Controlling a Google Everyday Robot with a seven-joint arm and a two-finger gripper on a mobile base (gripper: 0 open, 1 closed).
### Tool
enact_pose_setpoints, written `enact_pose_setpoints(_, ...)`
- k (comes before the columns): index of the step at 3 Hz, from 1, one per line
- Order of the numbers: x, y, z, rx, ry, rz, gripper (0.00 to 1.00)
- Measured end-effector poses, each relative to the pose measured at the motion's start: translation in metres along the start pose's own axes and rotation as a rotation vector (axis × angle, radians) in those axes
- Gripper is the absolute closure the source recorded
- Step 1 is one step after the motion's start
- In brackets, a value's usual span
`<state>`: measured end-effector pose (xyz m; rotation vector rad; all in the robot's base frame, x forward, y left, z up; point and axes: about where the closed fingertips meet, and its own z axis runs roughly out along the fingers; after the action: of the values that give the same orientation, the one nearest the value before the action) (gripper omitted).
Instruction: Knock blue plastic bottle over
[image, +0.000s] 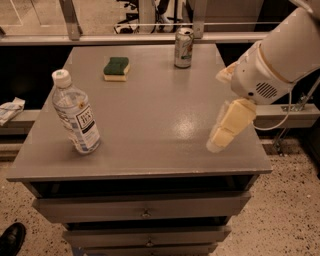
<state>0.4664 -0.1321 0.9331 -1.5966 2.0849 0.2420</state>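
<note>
The blue plastic bottle (75, 114) stands upright near the left front of the grey table (160, 115). It is clear and bluish, with a white cap and a white-and-blue label. My gripper (229, 125) hangs from the white arm (280, 55) over the table's right front edge. It is far to the right of the bottle and does not touch it.
A silver-green drink can (183, 47) stands at the back centre. A green-and-yellow sponge (116, 68) lies at the back left. Drawers (145, 210) sit below the tabletop. A shoe (11, 239) is on the floor at lower left.
</note>
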Motion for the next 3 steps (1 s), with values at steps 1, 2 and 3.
enact_pose_setpoints(1,-0.052,0.008,0.032,-0.025,-0.17,0.026,0.0)
enact_pose_setpoints(2,-0.051,0.008,0.032,-0.027,-0.165,0.025,0.0)
enact_pose_setpoints(3,-0.065,0.01,0.038,-0.038,-0.211,0.03,0.0)
